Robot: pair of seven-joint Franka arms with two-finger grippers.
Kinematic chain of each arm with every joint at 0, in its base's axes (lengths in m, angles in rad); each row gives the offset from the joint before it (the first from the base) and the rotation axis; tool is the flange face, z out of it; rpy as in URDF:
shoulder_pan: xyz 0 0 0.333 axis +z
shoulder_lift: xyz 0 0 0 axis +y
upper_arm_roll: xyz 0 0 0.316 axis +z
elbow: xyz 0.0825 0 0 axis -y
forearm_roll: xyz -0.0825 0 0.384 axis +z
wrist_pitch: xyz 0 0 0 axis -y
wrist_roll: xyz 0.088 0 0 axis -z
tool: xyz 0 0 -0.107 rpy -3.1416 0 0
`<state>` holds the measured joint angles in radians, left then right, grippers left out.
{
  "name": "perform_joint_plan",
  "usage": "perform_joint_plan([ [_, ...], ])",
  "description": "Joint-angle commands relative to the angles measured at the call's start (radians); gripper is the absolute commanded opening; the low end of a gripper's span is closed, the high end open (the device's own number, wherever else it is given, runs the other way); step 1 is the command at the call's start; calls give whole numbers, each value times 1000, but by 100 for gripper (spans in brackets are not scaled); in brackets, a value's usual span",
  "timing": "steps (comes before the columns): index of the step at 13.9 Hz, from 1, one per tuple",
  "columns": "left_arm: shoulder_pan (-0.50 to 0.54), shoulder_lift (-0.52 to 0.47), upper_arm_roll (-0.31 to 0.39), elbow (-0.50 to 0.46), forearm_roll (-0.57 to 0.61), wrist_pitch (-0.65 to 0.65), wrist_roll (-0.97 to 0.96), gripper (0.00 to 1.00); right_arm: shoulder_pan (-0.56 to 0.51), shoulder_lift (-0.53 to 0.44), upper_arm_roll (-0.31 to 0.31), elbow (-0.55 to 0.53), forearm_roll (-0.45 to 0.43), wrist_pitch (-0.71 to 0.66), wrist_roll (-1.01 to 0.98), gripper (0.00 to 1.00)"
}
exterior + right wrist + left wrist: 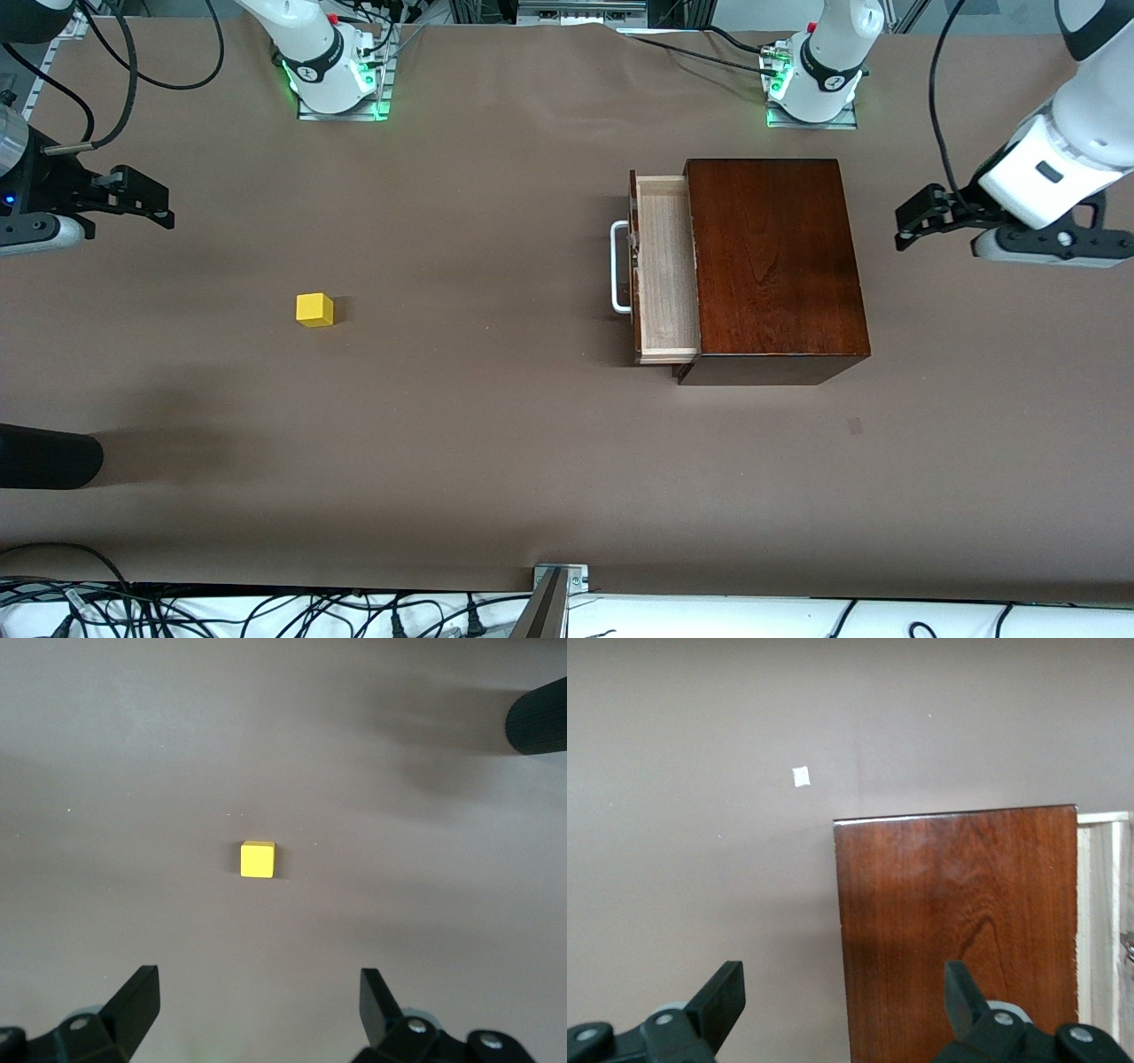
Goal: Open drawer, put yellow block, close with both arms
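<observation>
Drawer [664, 270] pulled out — yellow block [314, 310] on table, well apart.

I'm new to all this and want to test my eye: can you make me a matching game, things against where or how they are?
Things:
1. yellow block
2. drawer
3. left pincer
4. right pincer

States:
A. pulled open, nothing in it
B. open, at the wooden box's end of the table
C. lying on the bare table
D. open, at the block's end

Pairs: 1-C, 2-A, 3-B, 4-D
</observation>
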<state>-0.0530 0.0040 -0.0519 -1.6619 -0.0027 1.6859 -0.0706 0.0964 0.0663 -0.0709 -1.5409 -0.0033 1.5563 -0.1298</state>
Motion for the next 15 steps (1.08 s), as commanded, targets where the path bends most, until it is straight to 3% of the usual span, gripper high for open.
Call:
perform_joint_plan([
  [1,-2,-65,12,-95,-16,46,14,100,-4,-2,0,12,11,-10,4,100],
  [15,2,-53,4,-62,7,-11,18,100,-4,-2,-6,12,11,-12,2,100],
])
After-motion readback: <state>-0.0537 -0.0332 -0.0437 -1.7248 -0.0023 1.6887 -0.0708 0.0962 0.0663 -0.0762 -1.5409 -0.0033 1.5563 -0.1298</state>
